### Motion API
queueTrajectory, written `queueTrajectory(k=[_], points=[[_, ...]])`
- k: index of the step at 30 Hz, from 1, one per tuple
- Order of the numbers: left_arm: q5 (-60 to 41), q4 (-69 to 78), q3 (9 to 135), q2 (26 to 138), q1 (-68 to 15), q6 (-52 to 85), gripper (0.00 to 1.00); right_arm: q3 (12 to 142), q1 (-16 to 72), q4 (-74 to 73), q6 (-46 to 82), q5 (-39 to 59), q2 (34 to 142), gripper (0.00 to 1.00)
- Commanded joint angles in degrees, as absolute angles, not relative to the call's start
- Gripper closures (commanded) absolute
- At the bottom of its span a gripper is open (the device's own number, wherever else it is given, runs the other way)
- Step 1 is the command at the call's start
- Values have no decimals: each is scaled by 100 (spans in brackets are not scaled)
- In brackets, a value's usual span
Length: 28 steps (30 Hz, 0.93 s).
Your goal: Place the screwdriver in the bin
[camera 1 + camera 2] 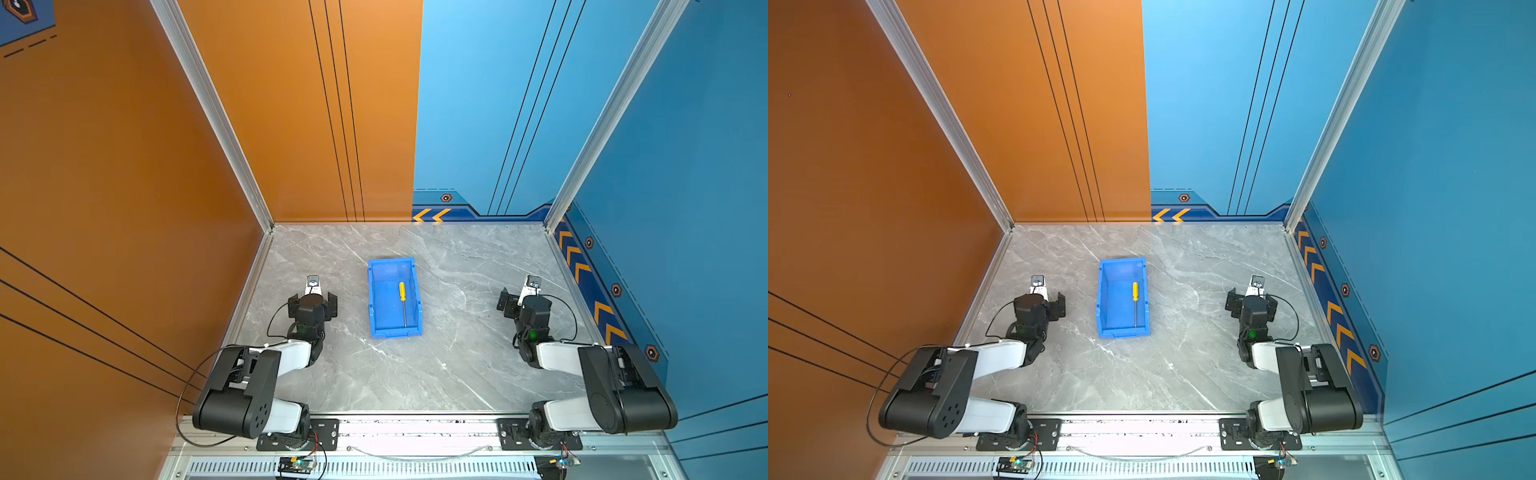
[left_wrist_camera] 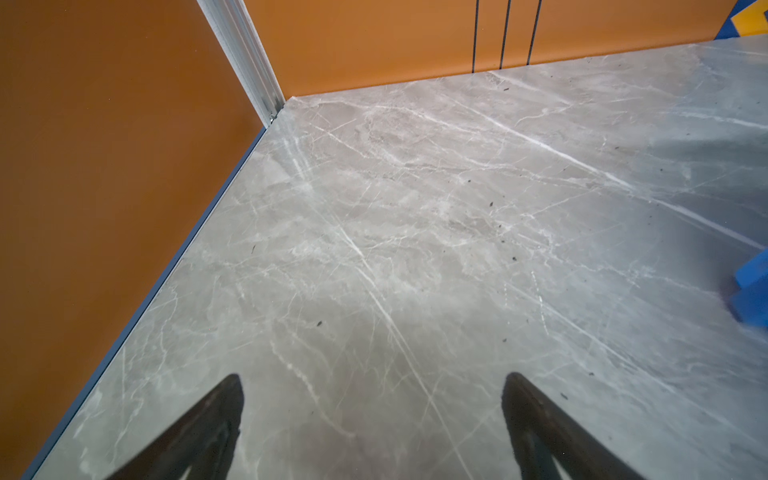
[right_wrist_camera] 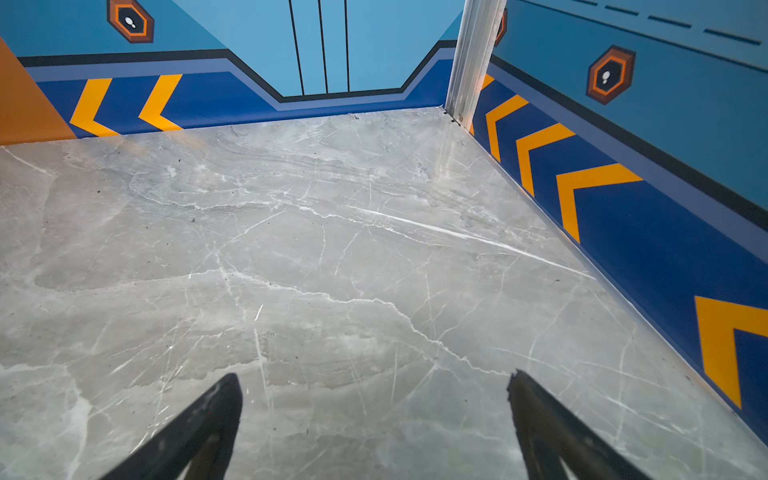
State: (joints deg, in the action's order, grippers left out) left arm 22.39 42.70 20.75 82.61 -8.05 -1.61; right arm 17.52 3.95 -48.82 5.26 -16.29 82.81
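The screwdriver point(image 1: 403, 302) point(image 1: 1136, 301), with a yellow handle and a thin silver shaft, lies flat inside the blue bin point(image 1: 390, 262) point(image 1: 1121, 261), handle toward the back wall. The bin stands mid-table between the two arms. My left gripper point(image 1: 313, 297) point(image 2: 374, 379) hangs open over bare table to the left of the bin, holding nothing. Only a corner of the bin point(image 2: 754, 291) shows in the left wrist view. My right gripper point(image 1: 1251, 301) point(image 3: 374, 376) is open and empty too, well to the right of the bin.
An orange wall point(image 1: 124, 187) closes the left side and a blue wall with yellow chevrons point(image 1: 598, 307) the right. Aluminium posts point(image 1: 216, 116) stand at the back corners. A metal rail point(image 1: 415, 428) with the arm bases runs along the front edge.
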Motion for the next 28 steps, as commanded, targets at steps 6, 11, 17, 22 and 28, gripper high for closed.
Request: queueTrajectory(k=[6,11,17,22,28], points=[[1935,4766,2399,8725,-522,-96,2,1984,377,-5450,612,-2135,8830,0],[1922,5647,2026,8988,-332,111,2,1960,386,-5563,581,-2141,8873,0],[1977,5599,2052,8983,-413,31,2,1961,382,-5555,582,-2137,8862,0],[1983,5607,2056,8988,-456,-4,2,1959,386,-5555,582,-2143,8860,0],[1557,5467,2103,8970,-337,-9,2,1960,387,-5555,586,-2140,8862,0]])
